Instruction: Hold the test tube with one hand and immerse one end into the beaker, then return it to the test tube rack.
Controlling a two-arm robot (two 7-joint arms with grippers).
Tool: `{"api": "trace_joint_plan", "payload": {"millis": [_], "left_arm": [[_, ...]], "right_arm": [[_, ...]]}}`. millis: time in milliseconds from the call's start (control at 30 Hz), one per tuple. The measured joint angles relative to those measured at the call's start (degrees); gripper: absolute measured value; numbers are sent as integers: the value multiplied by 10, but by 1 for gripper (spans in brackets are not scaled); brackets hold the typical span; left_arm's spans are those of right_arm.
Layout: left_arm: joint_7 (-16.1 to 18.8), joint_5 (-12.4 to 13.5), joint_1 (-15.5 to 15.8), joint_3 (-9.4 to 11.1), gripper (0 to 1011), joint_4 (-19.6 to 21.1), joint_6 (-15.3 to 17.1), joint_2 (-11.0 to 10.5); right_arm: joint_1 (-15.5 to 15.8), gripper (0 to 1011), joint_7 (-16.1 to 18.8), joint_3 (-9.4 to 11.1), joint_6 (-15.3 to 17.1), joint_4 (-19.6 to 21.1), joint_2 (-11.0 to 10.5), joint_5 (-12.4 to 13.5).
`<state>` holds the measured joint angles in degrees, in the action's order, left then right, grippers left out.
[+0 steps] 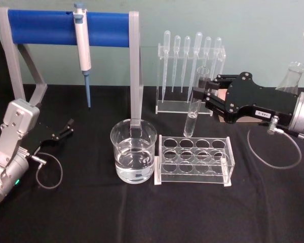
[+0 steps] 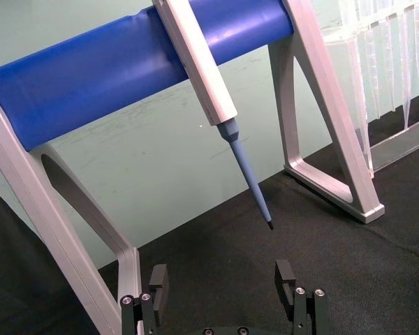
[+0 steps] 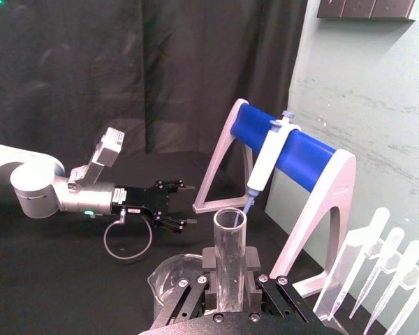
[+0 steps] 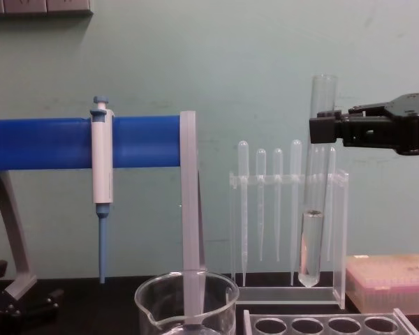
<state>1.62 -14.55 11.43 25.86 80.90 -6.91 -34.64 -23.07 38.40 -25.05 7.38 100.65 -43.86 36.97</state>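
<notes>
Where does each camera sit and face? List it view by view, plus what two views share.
Head: high, looking down on the beaker and rack; both arms show.
Chest: low, looking across the table; right gripper holds the test tube.
Left wrist: behind the open left gripper, facing the pipettor.
Right wrist: behind the right gripper, facing the left gripper.
Head and chest share the test tube and beaker.

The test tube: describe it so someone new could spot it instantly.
From the blue-barred stand at the back, look right to the pipette rack. Before it, the right gripper holds the test tube upright, off the table. It is wider than the pipettes, with no bulb.
</notes>
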Motion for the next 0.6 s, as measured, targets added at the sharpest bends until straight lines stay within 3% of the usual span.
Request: {"api": "trace_joint_plan", "payload": {"millis": [600], "left_arm": [[0, 0, 0, 0, 1000, 0, 0, 0]], "right_arm": [[0, 233, 0, 0, 0, 0, 0, 0]]}}
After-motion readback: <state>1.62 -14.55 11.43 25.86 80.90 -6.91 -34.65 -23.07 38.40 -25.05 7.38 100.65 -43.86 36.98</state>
